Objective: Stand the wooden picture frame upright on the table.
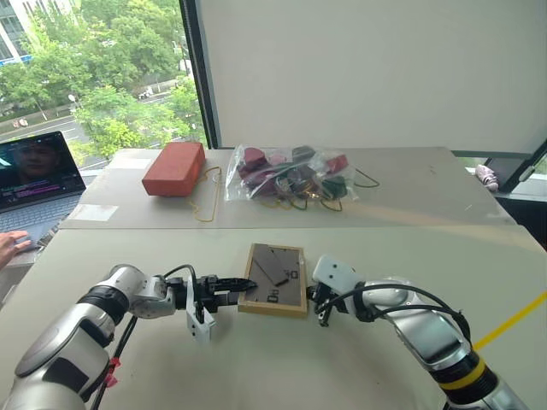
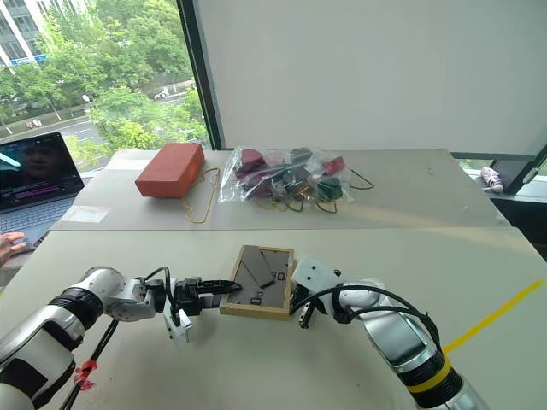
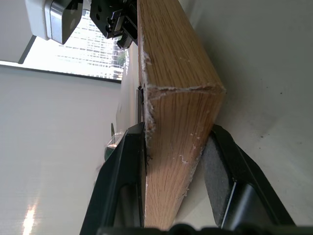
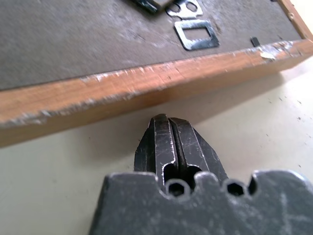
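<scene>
The left tool (image 1: 232,289) is clamped on the left edge of the wooden picture frame (image 1: 273,279); in the left wrist view its two black fingers (image 3: 128,171) sit one on each face of the light-wood rim. The right tool (image 4: 167,128) has its fingers pressed together with nothing between them, and its tip sits just beside the frame's right edge, very near the wood; whether it touches cannot be told.

The frame is over the near part of the counter (image 1: 359,367), its left edge held a little off it, between the two tools, with its dark grey back facing up. On that back show the fold-out stand (image 1: 275,272), lying down against the board, and a small metal hanger (image 4: 195,33) close to the edge by the right tool. The wood along that edge is scuffed and chipped.

Farther back on the counter, well apart from the frame, a red-orange brick-like block (image 1: 174,168) rests on the left, and a clear plastic bag (image 1: 286,175) of dark red, green and black pieces lies just beside it toward the middle. A thin yellowish cord (image 1: 203,202) trails between them. At the far left edge stands an open laptop (image 1: 36,175), with a person's hand (image 1: 12,248) resting beside its keyboard.
</scene>
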